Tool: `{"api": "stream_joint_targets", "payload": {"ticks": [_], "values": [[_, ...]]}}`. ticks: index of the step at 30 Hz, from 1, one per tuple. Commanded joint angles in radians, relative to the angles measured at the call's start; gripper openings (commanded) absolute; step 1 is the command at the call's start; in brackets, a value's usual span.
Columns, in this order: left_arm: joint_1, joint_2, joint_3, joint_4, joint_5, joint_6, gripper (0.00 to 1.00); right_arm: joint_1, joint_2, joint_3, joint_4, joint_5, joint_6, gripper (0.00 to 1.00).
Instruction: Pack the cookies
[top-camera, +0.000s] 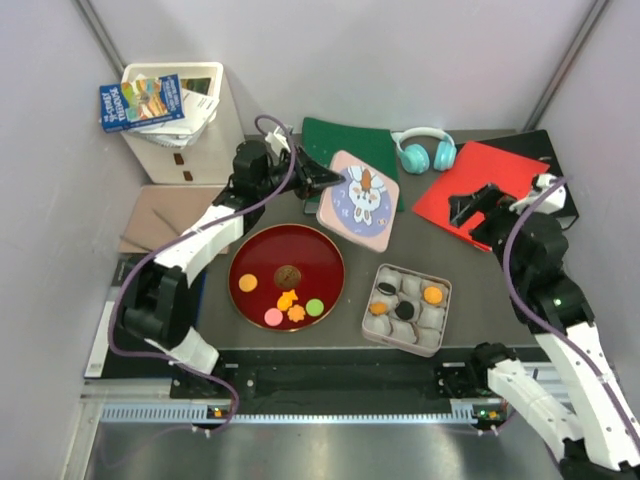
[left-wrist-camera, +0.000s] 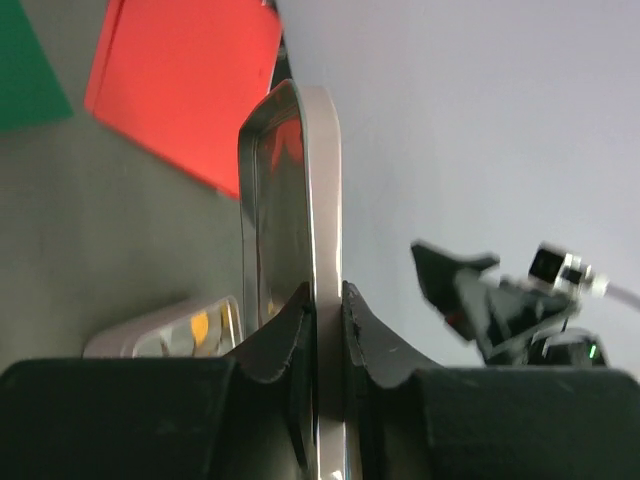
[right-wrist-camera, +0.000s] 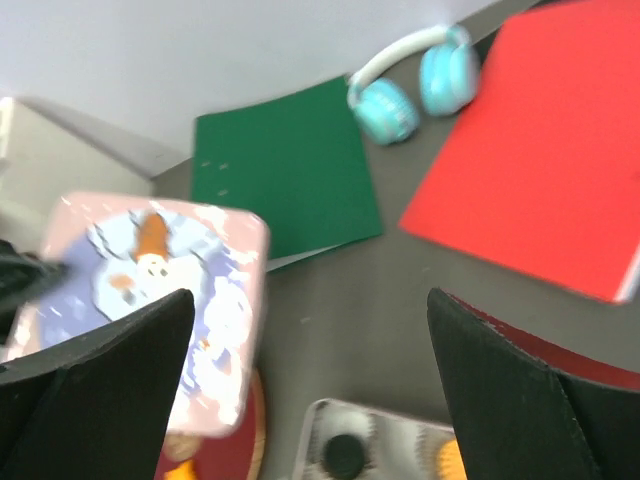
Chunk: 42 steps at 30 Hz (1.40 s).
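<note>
Left tool (top-camera: 336, 180) clamps the lid (top-camera: 362, 203) by its edge, clear of the tin (top-camera: 446, 312) so cookies (top-camera: 288, 299) can go in. Right tool (top-camera: 468, 207) spread, idle.

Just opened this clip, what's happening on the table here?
The left hand is shut on the edge of the pink rabbit-print tin lid and holds it up at a tilt, just behind the round red tray. The open square metal tin already holds four cookies, two black and two orange. Seven more lie on the tray. The right hand is open and empty, hovering over the red folder.
</note>
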Motion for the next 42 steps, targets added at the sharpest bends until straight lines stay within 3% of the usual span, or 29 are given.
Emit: {"api": "stream_joint_targets", "payload": {"ticks": [1, 4, 8, 13, 19, 25, 42], "values": [[-0.065, -0.196, -0.077, -0.116, 0.025, 0.195, 0.0, -0.099, 0.097, 0.042, 0.045, -0.387, 0.305, 0.99], [-0.122, -0.262, -0.111, -0.195, 0.017, 0.261, 0.0, -0.123, 0.169, 0.047, 0.1, -0.461, 0.384, 0.99], [-0.173, -0.296, -0.156, -0.233, 0.031, 0.309, 0.0, -0.204, 0.189, -0.081, 0.243, -0.568, 0.536, 0.99], [-0.193, -0.32, -0.297, -0.091, 0.036, 0.239, 0.0, -0.273, 0.175, -0.189, 0.347, -0.621, 0.643, 0.99], [-0.243, -0.316, -0.451, 0.128, -0.021, 0.166, 0.0, -0.326, 0.138, -0.272, 0.361, -0.584, 0.674, 0.99], [-0.295, -0.276, -0.491, 0.306, -0.059, 0.097, 0.0, -0.361, 0.121, -0.343, 0.355, -0.579, 0.686, 0.99], [-0.371, -0.033, -0.508, 0.393, -0.085, 0.057, 0.0, -0.372, 0.085, -0.383, 0.312, -0.558, 0.636, 0.99]]}}
